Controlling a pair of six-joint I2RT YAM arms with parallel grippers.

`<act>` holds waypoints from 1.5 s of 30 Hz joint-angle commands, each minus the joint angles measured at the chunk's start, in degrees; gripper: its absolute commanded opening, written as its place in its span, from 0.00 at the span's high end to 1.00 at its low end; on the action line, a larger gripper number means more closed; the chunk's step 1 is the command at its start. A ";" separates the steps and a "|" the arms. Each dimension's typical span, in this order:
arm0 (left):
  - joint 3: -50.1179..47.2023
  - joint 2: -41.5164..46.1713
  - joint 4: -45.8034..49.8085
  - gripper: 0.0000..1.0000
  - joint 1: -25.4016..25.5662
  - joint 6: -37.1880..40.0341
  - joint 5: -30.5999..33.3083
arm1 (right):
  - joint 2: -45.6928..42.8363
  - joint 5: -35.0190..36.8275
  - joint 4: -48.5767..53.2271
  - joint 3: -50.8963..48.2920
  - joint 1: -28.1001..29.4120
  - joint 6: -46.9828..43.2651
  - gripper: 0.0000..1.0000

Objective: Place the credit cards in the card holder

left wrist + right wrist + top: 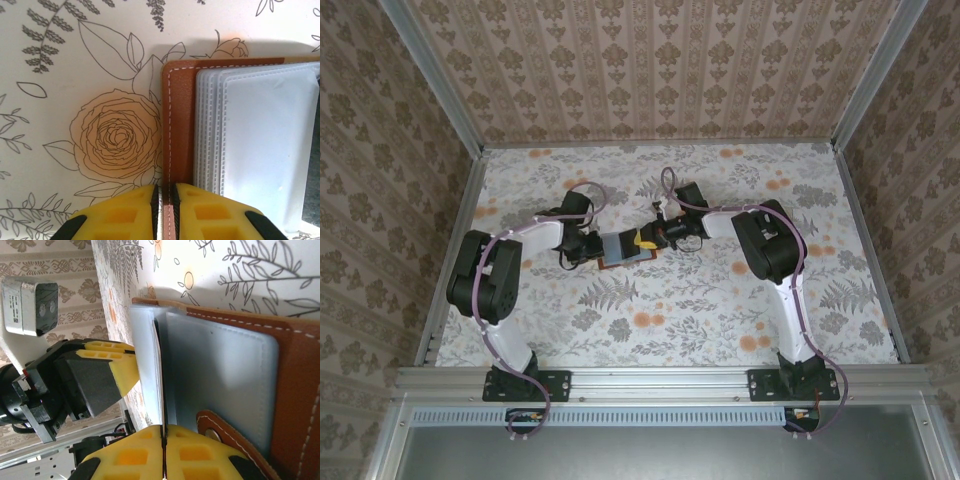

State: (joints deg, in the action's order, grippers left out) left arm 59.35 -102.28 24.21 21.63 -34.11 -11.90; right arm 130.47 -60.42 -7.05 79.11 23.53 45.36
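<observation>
The card holder (621, 249) lies open on the flowered cloth between both grippers. It is reddish-brown leather (180, 120) with clear plastic pockets (265, 145) and a clasp tab (223, 426). My left gripper (165, 205) is closing on the holder's stitched leather edge, and its yellow fingers (117, 371) show across the wallet in the right wrist view. My right gripper (163, 452) is shut on a thin credit card (159, 375). The card is seen edge-on, standing among the pockets. In the top view the left gripper (591, 248) and the right gripper (644, 240) flank the holder.
The flowered tablecloth (670, 310) covers the table. Patterned walls and metal rails (450, 250) enclose it on three sides. Both arm bases (525, 385) sit at the near edge.
</observation>
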 commanded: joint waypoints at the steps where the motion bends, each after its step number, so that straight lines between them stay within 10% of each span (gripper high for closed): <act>1: -0.13 -2.85 0.97 0.83 -0.31 0.35 -0.05 | 1.31 -1.93 4.22 1.39 0.47 -1.83 0.92; 29: -0.05 -4.77 -0.03 0.90 -0.81 1.71 -2.69 | 4.01 0.50 -2.78 4.14 2.60 3.24 0.92; 45: -0.18 -5.21 0.78 0.92 -1.15 2.51 -3.13 | 1.64 1.28 6.98 4.18 -0.15 -9.34 0.92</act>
State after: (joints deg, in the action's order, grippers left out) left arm 60.14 -103.42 24.05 20.14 -32.97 -15.46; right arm 132.86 -61.32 -5.89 82.78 23.77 41.76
